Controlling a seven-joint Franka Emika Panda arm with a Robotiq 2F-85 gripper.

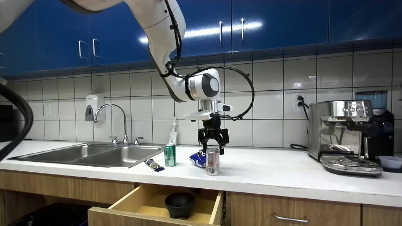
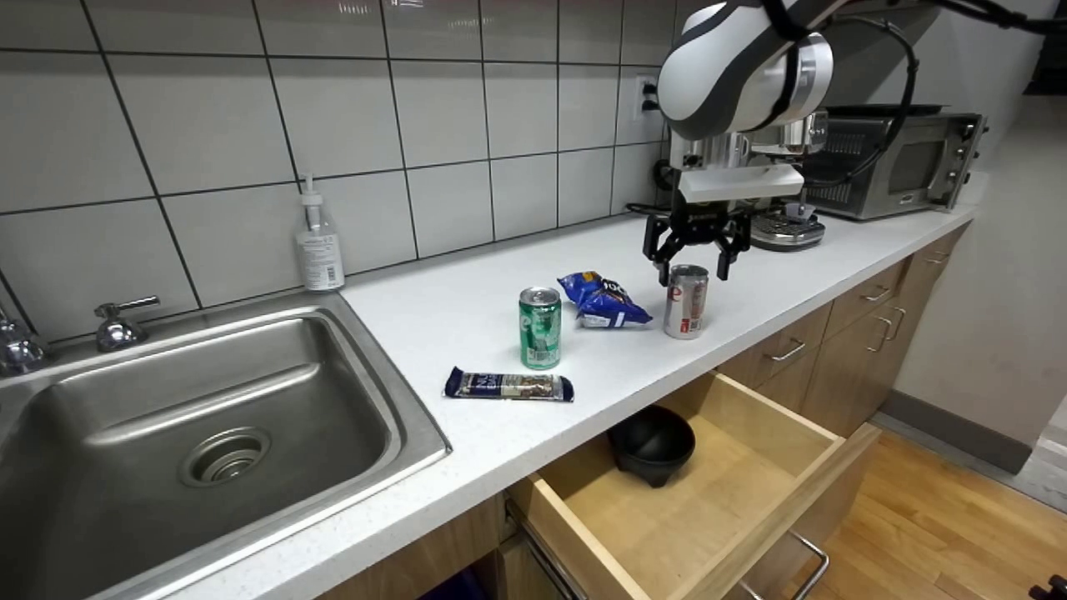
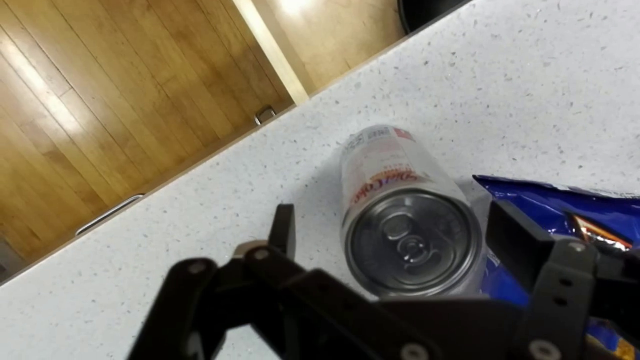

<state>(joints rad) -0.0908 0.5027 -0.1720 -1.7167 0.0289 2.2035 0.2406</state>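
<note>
My gripper (image 1: 213, 151) is open, pointing down at the countertop; it also shows in an exterior view (image 2: 693, 273) and the wrist view (image 3: 395, 232). Its fingers stand on either side of the top of an upright silver Diet Coke can (image 3: 412, 240), with a gap on the left finger's side. The can also shows in both exterior views (image 1: 212, 166) (image 2: 685, 308). A blue snack bag (image 2: 602, 302) lies beside the can, partly behind the right finger in the wrist view (image 3: 550, 205). A green can (image 2: 540, 329) stands upright, and a wrapped bar (image 2: 508, 386) lies near it.
An open wooden drawer (image 2: 725, 533) below the counter holds a black bowl (image 2: 653, 442). A steel sink (image 1: 94, 155) with a faucet (image 1: 125, 125) is beside the items. A soap bottle (image 2: 319, 246), espresso machine (image 1: 342, 135) and microwave (image 2: 913, 167) stand on the counter (image 1: 267, 175).
</note>
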